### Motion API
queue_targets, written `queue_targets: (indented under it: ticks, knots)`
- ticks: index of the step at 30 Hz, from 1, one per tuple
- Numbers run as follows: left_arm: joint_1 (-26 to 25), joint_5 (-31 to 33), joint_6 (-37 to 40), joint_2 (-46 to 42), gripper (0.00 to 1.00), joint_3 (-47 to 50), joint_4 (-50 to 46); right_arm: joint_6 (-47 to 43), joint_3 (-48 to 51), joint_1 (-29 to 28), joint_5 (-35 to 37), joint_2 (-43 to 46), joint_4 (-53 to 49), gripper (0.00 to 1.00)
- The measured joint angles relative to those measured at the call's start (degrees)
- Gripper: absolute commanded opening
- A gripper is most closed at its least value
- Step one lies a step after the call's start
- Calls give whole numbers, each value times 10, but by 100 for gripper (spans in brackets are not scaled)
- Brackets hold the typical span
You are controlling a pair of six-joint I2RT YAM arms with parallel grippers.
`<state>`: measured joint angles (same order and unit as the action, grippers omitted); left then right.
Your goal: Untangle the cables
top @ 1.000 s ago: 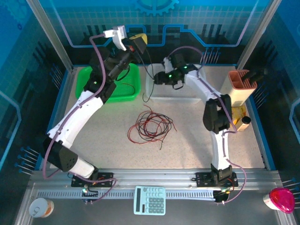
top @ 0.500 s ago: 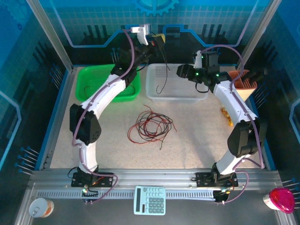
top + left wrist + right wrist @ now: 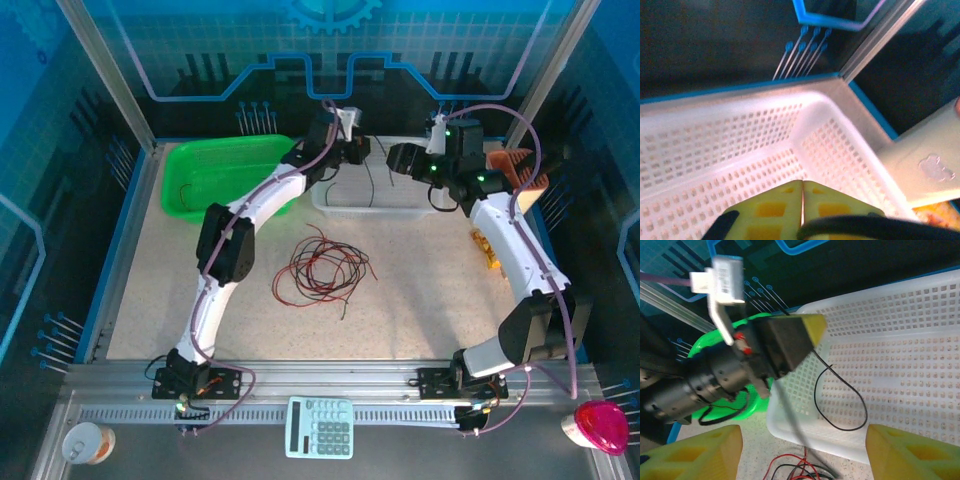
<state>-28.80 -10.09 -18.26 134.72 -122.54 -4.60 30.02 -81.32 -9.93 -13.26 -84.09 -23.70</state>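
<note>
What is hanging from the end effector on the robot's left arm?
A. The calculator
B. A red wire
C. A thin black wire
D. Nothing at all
C: in the right wrist view, a thin black wire trails from the closed tips of the left end effector and loops down over the white basket.

Bright bluish light, wrist views seemingly soft
</note>
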Motion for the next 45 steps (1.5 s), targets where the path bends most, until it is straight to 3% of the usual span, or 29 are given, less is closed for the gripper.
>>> queue_targets:
  ticks: [7,13,21,28,36,45]
  knots:
    - [-24,40,52,6,57,-69,-108,-3,6,0,9,0,-2,67]
    - [-19,65,69,6,68,-94,-147,-7,8,0,19,-1,-3,67]
    - [-17,75,79,-1,74,-83,-178,-28,3,0,102,-58,-43,70]
    - [-17,73,73,-82,77,-5,-174,-33,30,19,189,-66,-79,74]
    - [-17,42,25,-223,80,119,-100,-29,156,63,208,0,-85,74]
    - [-17,17,-18,-343,81,249,-20,-29,210,100,206,-39,-71,68]
